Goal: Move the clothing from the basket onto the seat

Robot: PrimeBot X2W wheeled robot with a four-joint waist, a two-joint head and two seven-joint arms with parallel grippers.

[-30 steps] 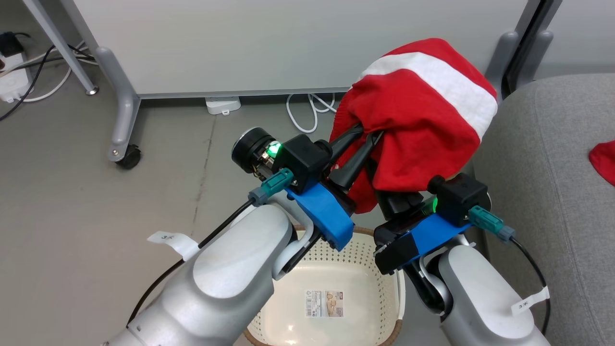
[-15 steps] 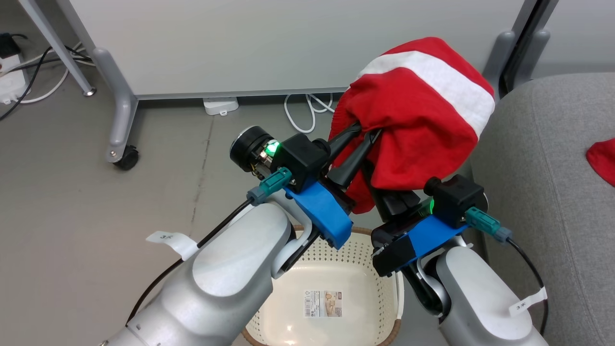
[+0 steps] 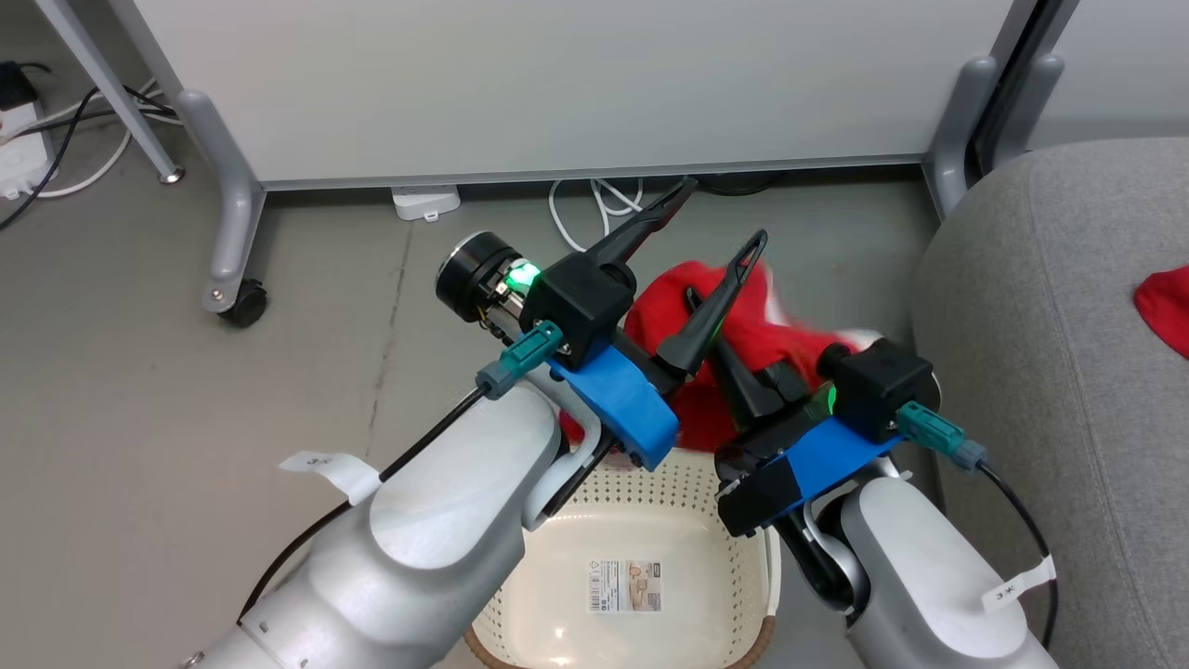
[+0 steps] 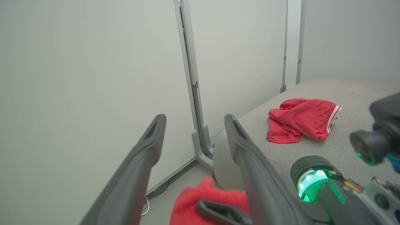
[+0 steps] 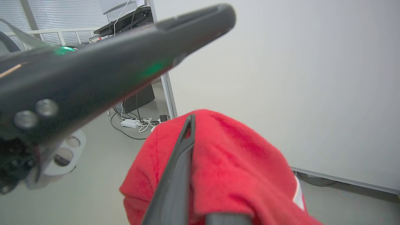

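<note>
- The right claw (image 3: 695, 299) is closed. Red cloth bunches on both sides of its fingers, so it looks to be pinching the red garment (image 3: 776, 330).
- The left claw (image 3: 723, 214) stands wide open just left of it, with nothing between its fingers and its tips above the cloth.
- Nearest, below both arms, the basket (image 3: 697, 483) shows a paper label (image 3: 627, 586) on its bottom, the print too small to read. The paper tags (image 3: 325, 462) on the forearms carry a short mark I can't make out.
- The garment hangs bunched above the basket's far rim, with no clear long axis.
- The seat (image 3: 1050, 307) lies to its right, apart from it. The right arm is nearer, so I'd judge the carry goes rightward.
- Farther along the seat lies a second red garment (image 4: 300, 123).
</note>
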